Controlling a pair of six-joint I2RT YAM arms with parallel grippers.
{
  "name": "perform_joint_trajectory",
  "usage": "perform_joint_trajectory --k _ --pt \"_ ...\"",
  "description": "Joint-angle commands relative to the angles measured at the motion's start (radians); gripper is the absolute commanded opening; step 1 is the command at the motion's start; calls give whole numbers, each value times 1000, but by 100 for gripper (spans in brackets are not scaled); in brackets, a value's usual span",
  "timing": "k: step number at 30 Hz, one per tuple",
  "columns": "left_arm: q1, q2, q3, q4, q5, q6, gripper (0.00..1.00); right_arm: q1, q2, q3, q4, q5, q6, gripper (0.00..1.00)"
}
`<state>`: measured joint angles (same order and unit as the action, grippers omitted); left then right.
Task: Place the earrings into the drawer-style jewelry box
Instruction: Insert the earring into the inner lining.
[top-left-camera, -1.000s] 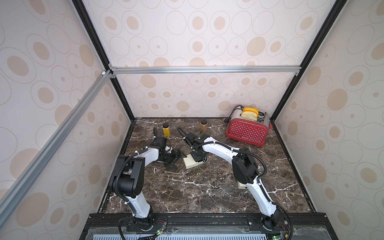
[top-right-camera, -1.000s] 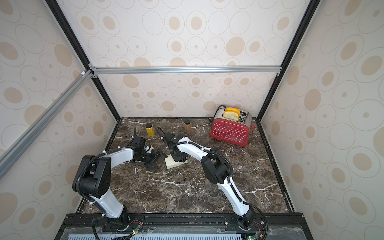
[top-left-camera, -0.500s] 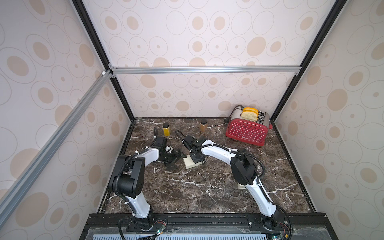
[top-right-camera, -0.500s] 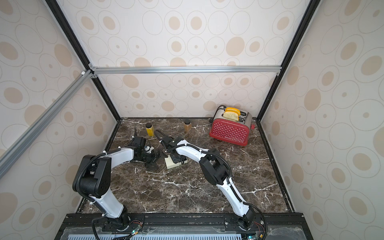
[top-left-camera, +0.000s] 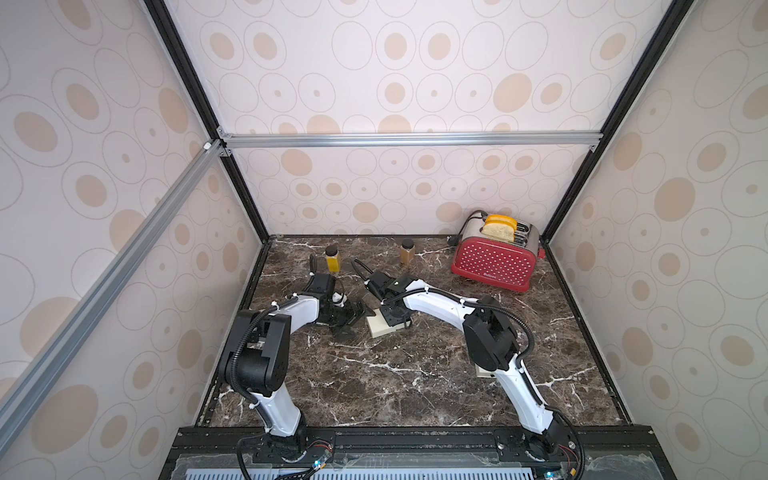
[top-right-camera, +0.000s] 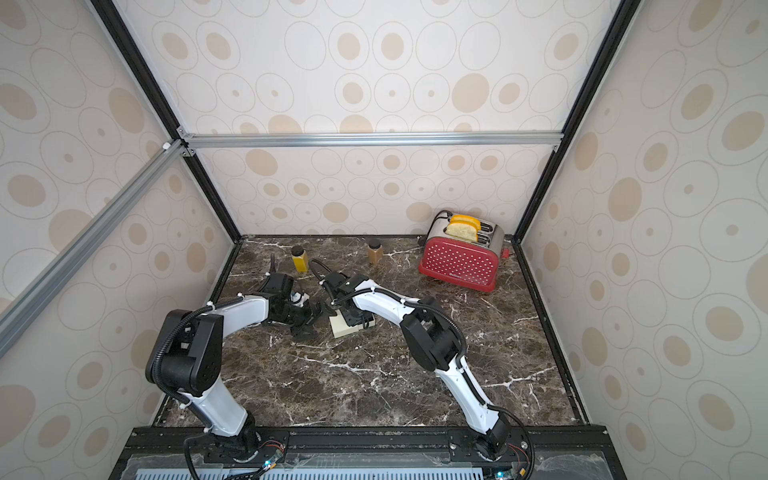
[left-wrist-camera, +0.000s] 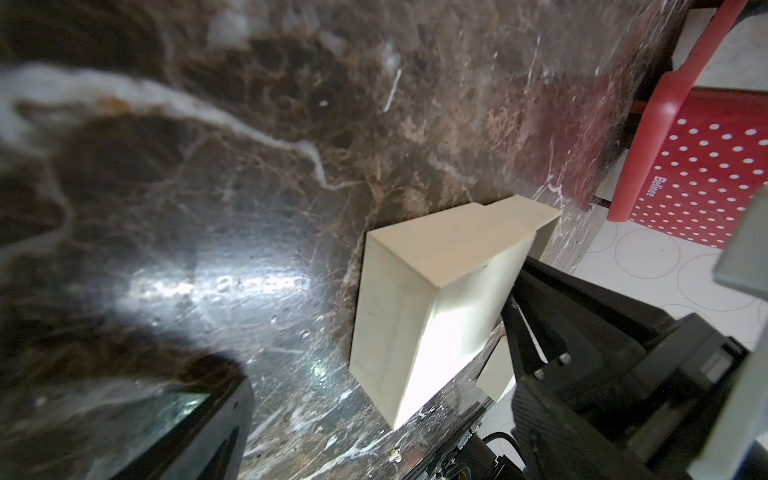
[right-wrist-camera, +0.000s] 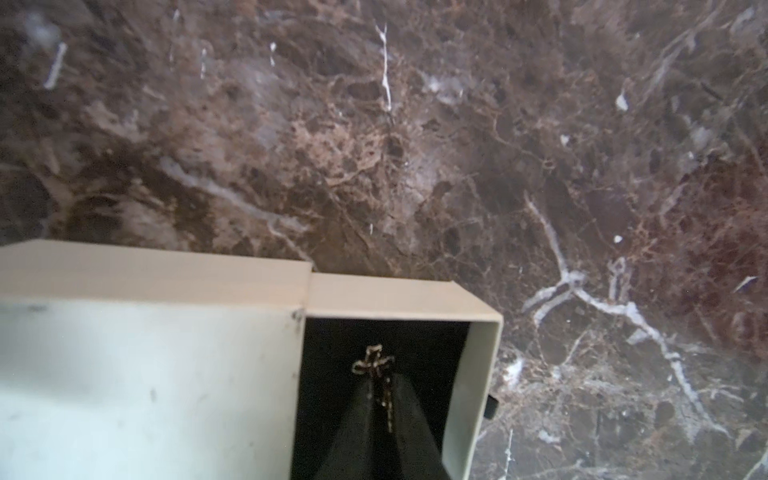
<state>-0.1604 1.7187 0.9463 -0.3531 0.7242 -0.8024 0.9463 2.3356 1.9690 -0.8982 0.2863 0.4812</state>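
Observation:
The cream jewelry box (right-wrist-camera: 145, 374) lies on the marble, seen in both top views (top-left-camera: 384, 326) (top-right-camera: 343, 329) and in the left wrist view (left-wrist-camera: 415, 311). Its drawer (right-wrist-camera: 399, 297) is pulled out, showing a black lining. My right gripper (right-wrist-camera: 380, 380) reaches down into the drawer, just opening around a small cross-shaped earring (right-wrist-camera: 372, 365) that sticks out past the tips. From above it sits over the box (top-left-camera: 392, 318). My left gripper (top-left-camera: 353, 320) lies wide open on the table just left of the box, holding nothing. A tiny glinting piece (left-wrist-camera: 395, 456) lies on the marble by the box corner.
A red polka-dot toaster (top-left-camera: 494, 262) with toast stands at the back right. A yellow jar (top-left-camera: 332, 257) and a brown jar (top-left-camera: 407, 251) stand near the back wall. A flat cream piece (top-left-camera: 484, 372) lies under the right arm.
The right arm has stayed over the box and its fingertips have just begun to open inside the drawer with the earring. The left arm has not moved.

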Motion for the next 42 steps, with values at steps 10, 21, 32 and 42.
perform_joint_trajectory --k 10,21,32,42 --pt "-16 -3 -4 -1 -2 9 99 9 -70 -24 -35 -12 0 28" --pt "-19 -8 -6 2 -4 9 99 9 -119 -30 -43 -10 -4 31" --pt "-39 16 21 -17 -11 17 99 -39 -205 -204 129 -171 15 30" --pt "-55 30 26 -18 -22 9 99 -70 -196 -249 194 -222 16 30"
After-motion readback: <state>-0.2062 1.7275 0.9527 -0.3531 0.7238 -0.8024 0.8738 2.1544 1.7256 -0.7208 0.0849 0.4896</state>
